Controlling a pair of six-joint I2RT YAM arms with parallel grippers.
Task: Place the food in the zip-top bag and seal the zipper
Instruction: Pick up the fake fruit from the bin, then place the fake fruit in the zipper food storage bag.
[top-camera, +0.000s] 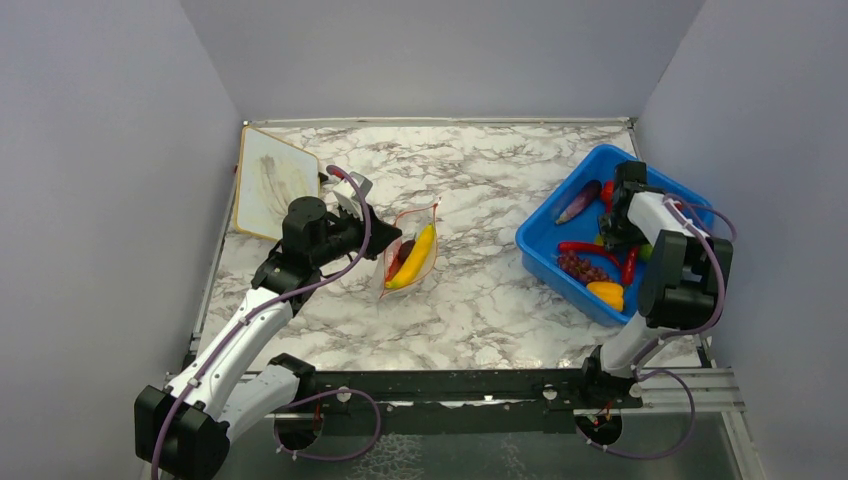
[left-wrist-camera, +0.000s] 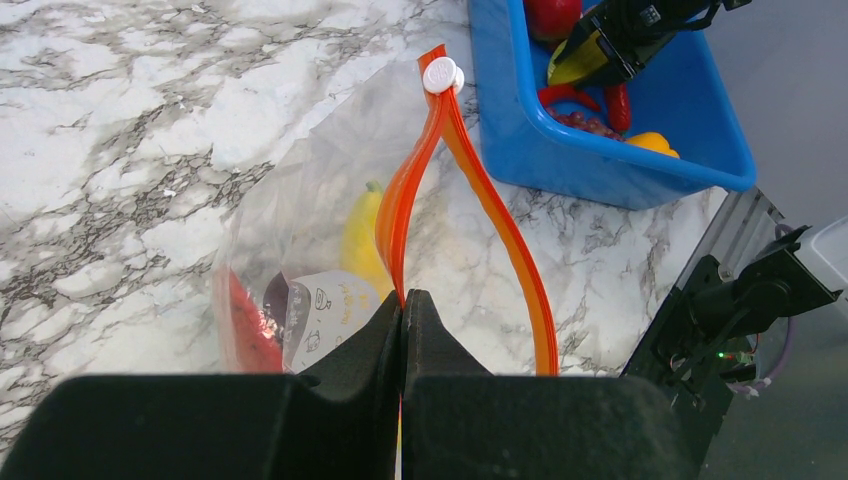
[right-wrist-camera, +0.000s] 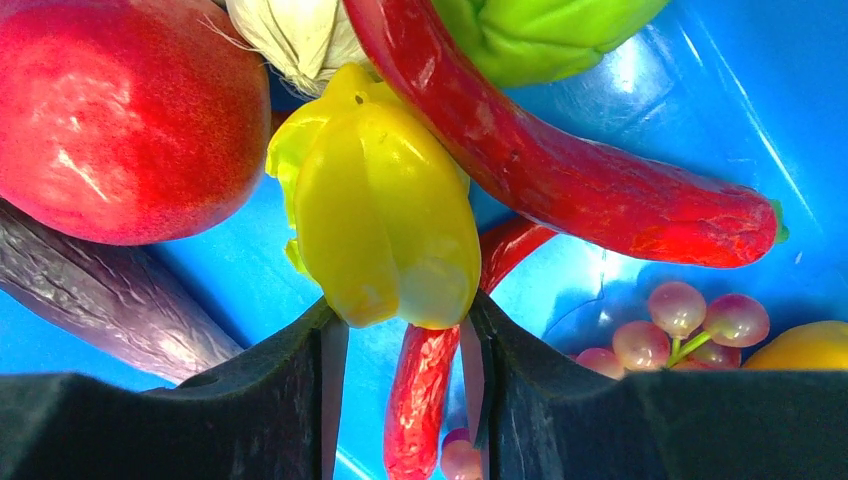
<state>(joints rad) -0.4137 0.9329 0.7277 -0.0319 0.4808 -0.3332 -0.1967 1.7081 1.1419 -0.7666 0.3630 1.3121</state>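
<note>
Black fingers of the left gripper (left-wrist-camera: 402, 310) are pressed tight together on the orange zipper (left-wrist-camera: 480, 190) of the clear bag (left-wrist-camera: 300, 200), partway along one side of its mouth. That bag is held upright, near the middle and a bit to the left. Its mouth gapes open, and the white slider (left-wrist-camera: 441, 75) sits at the far end. A banana (left-wrist-camera: 362, 240) is inside, with something red and something dark beside it.

Well apart, on the right, stands the blue bin (top-camera: 560, 235). Down in it, the right gripper (right-wrist-camera: 400, 330) squeezes a yellow fruit (right-wrist-camera: 385, 220) between its two fingers. Around that fruit lie a red chili (right-wrist-camera: 560, 170), a red round fruit (right-wrist-camera: 120, 110), a purple eggplant (right-wrist-camera: 90, 300) and some grapes (right-wrist-camera: 690, 315).

I think the job is partly done: the bag is being filled, and much food waits in the bin. Next, the right arm should lift the yellow fruit out, carry it across and drop it between the two orange strips. The gap is thin, so it must aim well. Zipping comes last.
</note>
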